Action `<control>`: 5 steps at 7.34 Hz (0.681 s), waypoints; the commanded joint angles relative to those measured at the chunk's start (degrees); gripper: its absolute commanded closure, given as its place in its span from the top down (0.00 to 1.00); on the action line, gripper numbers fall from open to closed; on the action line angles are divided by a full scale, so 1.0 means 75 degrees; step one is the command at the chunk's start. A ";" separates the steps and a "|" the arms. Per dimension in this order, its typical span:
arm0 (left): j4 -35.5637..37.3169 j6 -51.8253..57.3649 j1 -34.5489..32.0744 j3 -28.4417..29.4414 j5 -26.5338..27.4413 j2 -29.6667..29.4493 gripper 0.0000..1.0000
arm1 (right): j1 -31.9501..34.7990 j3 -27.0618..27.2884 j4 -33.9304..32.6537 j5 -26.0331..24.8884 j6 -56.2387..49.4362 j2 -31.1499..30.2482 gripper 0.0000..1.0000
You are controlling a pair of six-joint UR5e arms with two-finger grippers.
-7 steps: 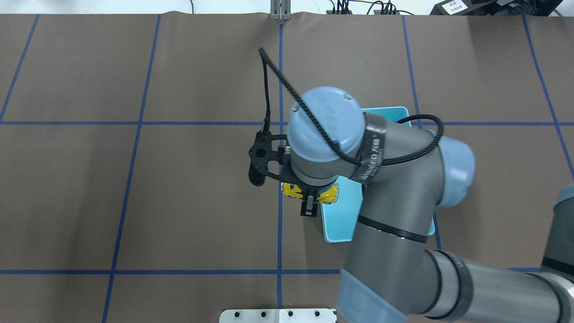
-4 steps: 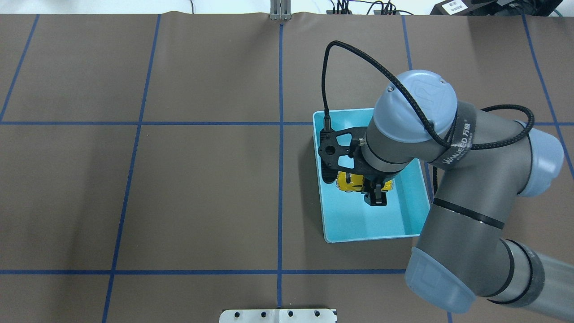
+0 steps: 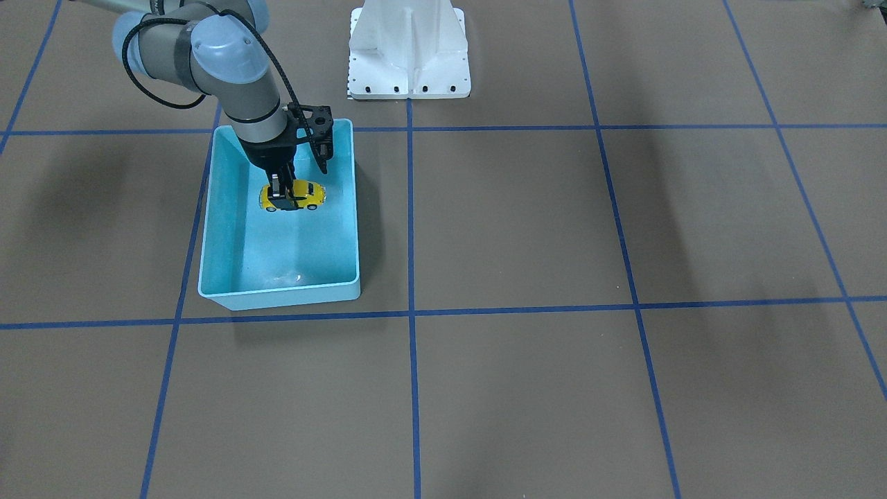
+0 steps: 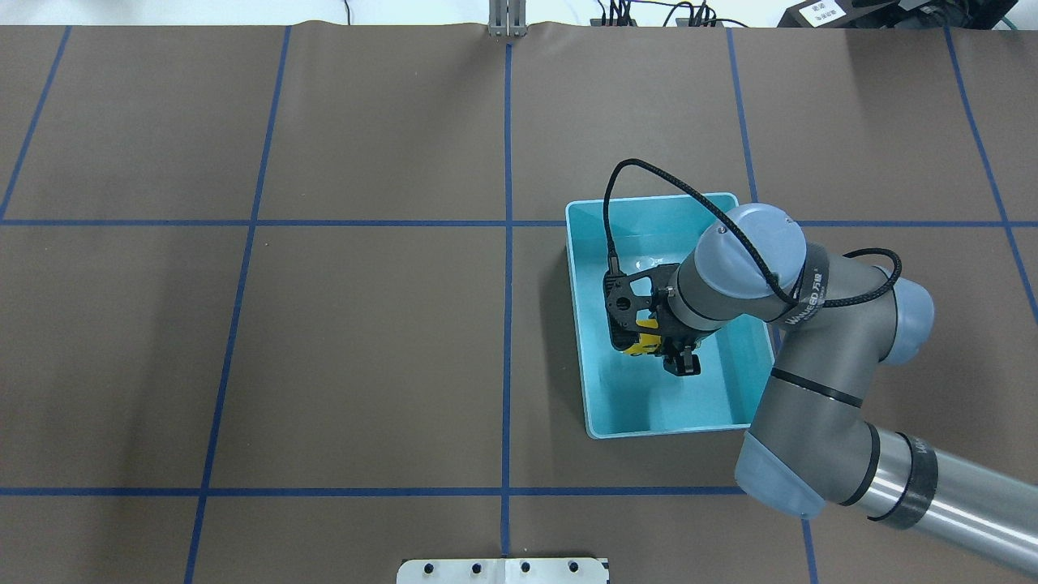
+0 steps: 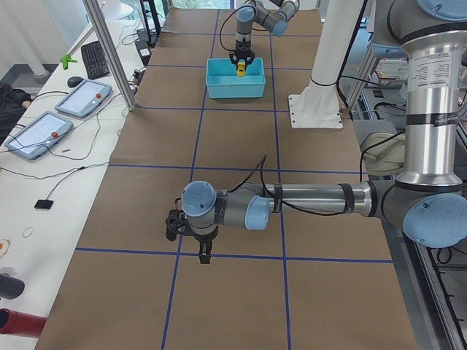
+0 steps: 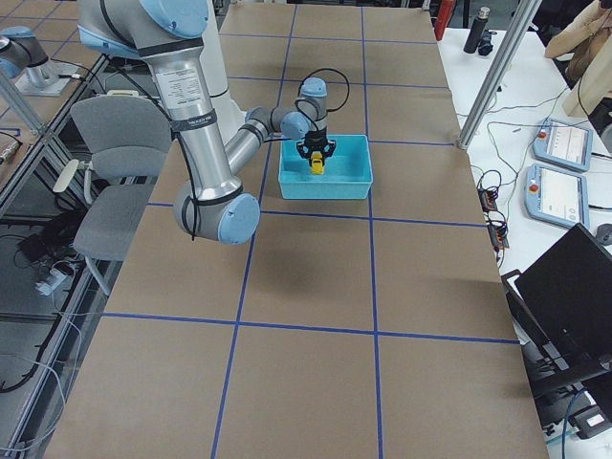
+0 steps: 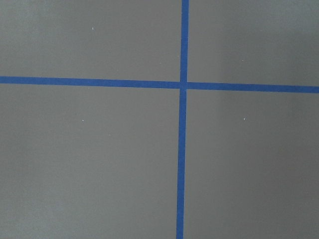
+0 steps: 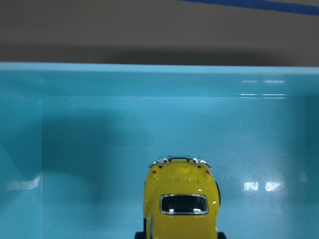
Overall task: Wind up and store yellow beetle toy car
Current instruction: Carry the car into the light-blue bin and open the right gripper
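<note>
The yellow beetle toy car (image 3: 305, 195) is low inside the light blue bin (image 3: 277, 296), near its middle. My right gripper (image 3: 283, 194) is shut on the car across its sides. In the overhead view the wrist covers most of the car (image 4: 645, 345) in the bin (image 4: 575, 308). The right wrist view shows the car's roof and rear window (image 8: 182, 209) over the bin's floor. I cannot tell whether its wheels touch the floor. My left gripper (image 5: 205, 255) hangs over bare table far from the bin; I cannot tell whether it is open or shut.
The white robot base (image 3: 409, 48) stands at the table's robot side. Blue tape lines cross the brown mat (image 7: 182, 149). Tablets (image 5: 40, 131) and cables lie on the white side bench. A metal post (image 5: 109, 51) rises at the table's edge.
My right arm has carried the car rightward from beside the bin's left wall to over the bin, then lowered it inside. The gripper has stayed shut on the car.
</note>
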 commanded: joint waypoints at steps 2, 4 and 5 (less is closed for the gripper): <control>0.0004 0.0004 -0.0013 0.0012 0.0013 0.0021 1.00 | -0.0084 -0.0296 0.0228 0.0045 -0.0035 -0.0015 0.00; 0.0016 0.0004 -0.0013 0.0012 0.0013 0.0021 1.00 | -0.0084 -0.0273 0.0216 0.0057 0.0012 -0.0015 0.99; 0.0016 0.0039 -0.0024 -0.0012 0.0001 0.0021 1.00 | -0.0084 -0.0250 0.0216 0.0057 0.0012 -0.0038 0.99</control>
